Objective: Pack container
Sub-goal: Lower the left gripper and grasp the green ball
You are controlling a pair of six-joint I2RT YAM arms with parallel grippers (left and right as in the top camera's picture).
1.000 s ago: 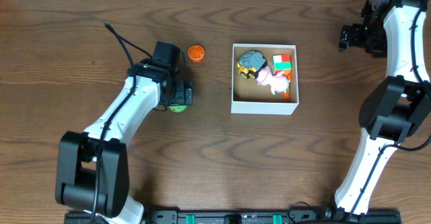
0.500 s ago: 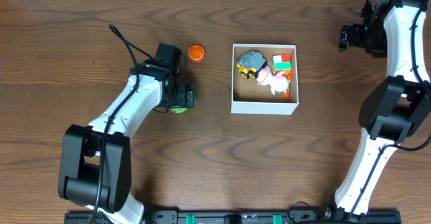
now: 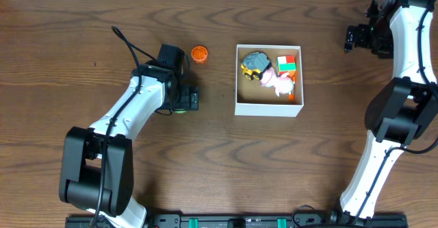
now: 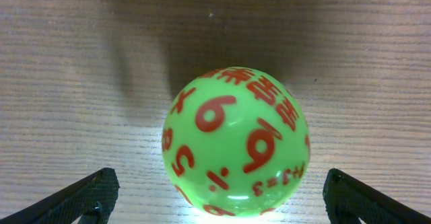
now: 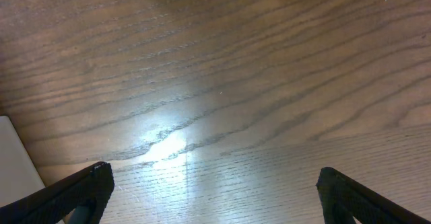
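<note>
The container [image 3: 268,109], a white-walled box with a brown inside, holds a grey and yellow toy car [image 3: 254,65], a red, green and white cube [image 3: 287,64] and a pink toy [image 3: 279,83]. A green ball with red numbers [image 4: 234,140] lies on the table left of it. My left gripper [image 3: 185,101] is low over the ball and hides most of it from above. In the left wrist view the left gripper [image 4: 219,183] is open, with a finger on each side of the ball and not touching it. My right gripper [image 3: 354,38] is open and empty over bare wood [image 5: 209,177], right of the container.
A small orange round thing [image 3: 199,53] lies on the table above the left gripper, left of the container's top corner. A white edge [image 5: 15,158] shows at the left of the right wrist view. A black cable [image 3: 126,44] trails from the left arm.
My left gripper has shifted slightly over the green ball, which now shows less from above. The right arm has not moved.
</note>
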